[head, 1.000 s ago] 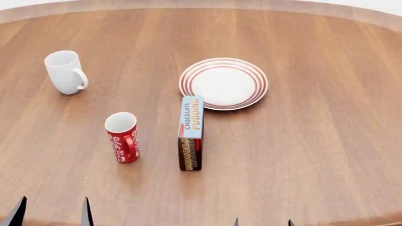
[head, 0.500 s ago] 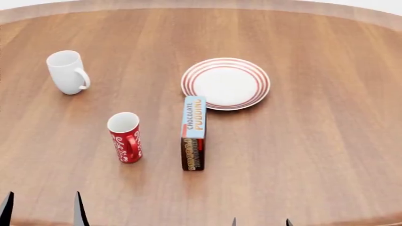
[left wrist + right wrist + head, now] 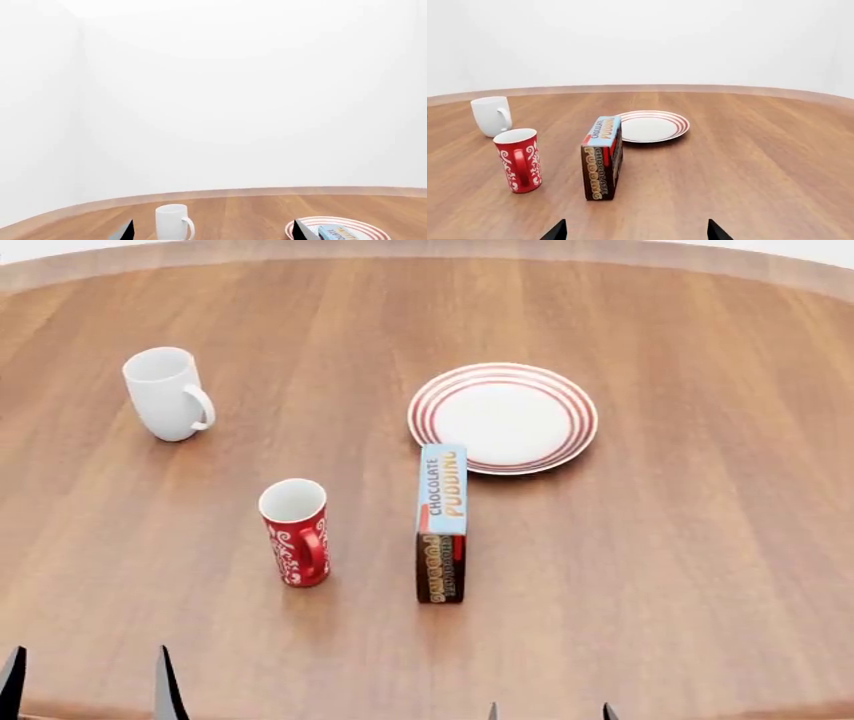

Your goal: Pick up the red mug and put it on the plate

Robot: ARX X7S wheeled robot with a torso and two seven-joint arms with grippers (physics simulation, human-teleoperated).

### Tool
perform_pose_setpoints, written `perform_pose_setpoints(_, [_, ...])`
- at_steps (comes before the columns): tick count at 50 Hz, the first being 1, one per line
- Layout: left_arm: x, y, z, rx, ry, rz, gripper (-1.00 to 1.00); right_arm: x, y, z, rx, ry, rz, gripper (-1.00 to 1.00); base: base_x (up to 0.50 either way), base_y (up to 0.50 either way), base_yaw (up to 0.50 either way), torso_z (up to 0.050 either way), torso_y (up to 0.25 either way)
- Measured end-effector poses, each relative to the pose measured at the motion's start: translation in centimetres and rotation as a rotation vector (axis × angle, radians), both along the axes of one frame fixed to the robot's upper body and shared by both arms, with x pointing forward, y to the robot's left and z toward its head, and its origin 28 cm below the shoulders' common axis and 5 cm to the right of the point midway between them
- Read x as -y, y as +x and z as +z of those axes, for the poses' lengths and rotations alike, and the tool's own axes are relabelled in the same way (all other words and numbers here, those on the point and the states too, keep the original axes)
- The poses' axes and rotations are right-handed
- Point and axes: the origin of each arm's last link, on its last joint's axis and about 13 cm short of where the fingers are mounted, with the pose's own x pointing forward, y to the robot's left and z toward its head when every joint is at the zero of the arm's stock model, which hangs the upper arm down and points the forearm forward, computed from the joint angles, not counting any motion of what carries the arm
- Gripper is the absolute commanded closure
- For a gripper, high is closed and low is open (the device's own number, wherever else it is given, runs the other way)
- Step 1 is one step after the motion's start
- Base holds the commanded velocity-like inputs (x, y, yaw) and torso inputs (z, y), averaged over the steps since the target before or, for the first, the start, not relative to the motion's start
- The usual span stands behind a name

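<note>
Head view, left to right. Left gripper (image 3: pixel 87 685): two dark fingertips at lower-left edge, spread apart, holding nothing. White mug (image 3: pixel 167 393) upper left, not the target. Red mug (image 3: pixel 296 532) left of centre, upright, long axis vertical, handle facing the camera; up and right of the left fingertips, so the left arm looks nearer. Pudding box (image 3: pixel 443 523) stands on edge at centre, between mug and right arm. Plate (image 3: pixel 503 418) upper centre-right, bare, just beyond the box's far end. Right gripper (image 3: pixel 549 711): tips at bottom edge, parted, empty. Table (image 3: pixel 707 570) wooden.
</note>
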Motion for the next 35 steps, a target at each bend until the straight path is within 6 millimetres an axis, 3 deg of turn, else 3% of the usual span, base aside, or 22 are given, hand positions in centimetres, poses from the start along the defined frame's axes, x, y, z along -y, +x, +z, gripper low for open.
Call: perform_pose_setpoints(35, [0.0, -0.01, 0.0, -0.004, -0.002, 0.002, -1.0, -0.02, -0.02, 0.02, -0.003, -0.004, 0.003, -1.0, 0.0, 0.18, 0.0, 0.0, 0.0])
